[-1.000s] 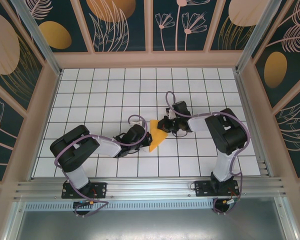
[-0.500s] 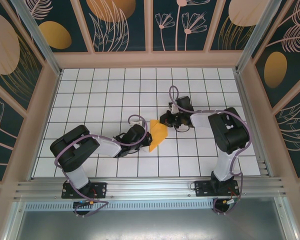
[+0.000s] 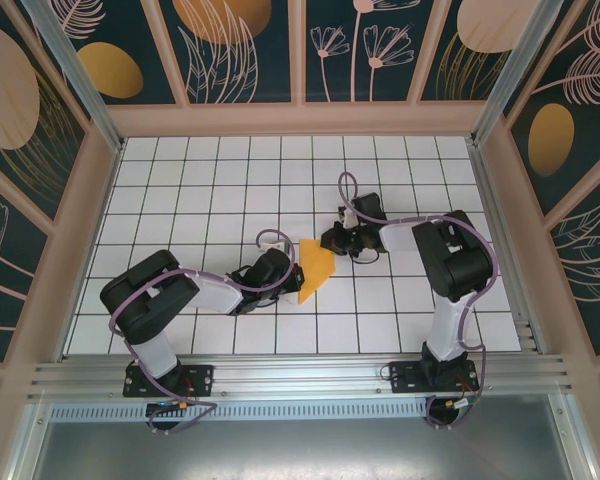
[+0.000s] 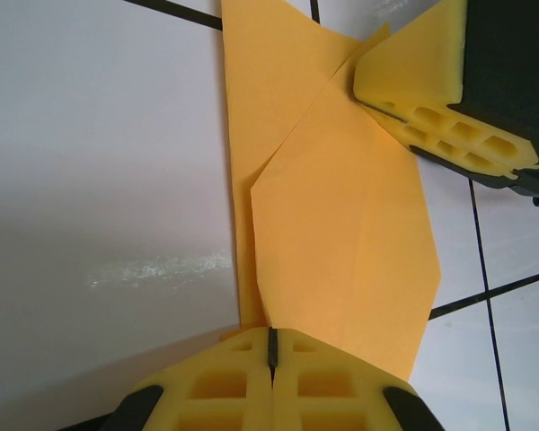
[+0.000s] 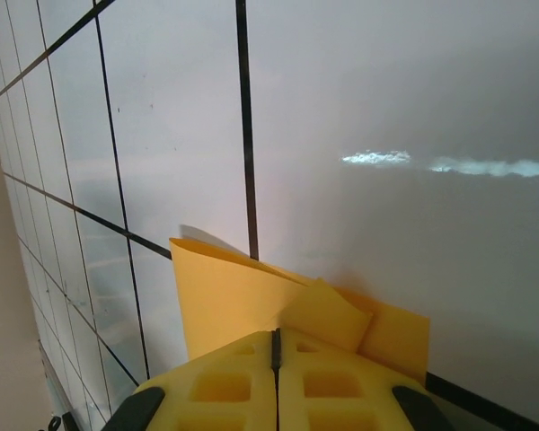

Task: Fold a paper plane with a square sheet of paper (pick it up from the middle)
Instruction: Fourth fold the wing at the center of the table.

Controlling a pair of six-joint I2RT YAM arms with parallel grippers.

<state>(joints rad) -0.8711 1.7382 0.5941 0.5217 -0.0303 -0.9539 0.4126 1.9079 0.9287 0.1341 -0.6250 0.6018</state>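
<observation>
The left gripper (image 4: pixel 270 357) has its pads pressed together on one end of the square sheet of paper (image 4: pixel 341 233), which is already part-folded into overlapping flaps. The right gripper (image 5: pixel 276 357), also shut, presses along the fold at the other end. Gripped at one end and pressed at the other, the sheet is steadied between the arms, mid-way across the tiled table (image 3: pixel 210 190), probably so the next crease lands true

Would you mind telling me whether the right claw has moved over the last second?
Yes. Against the tiles, the right claw, shut and pressing on the paper, has shifted slightly toward the far wall.
</observation>
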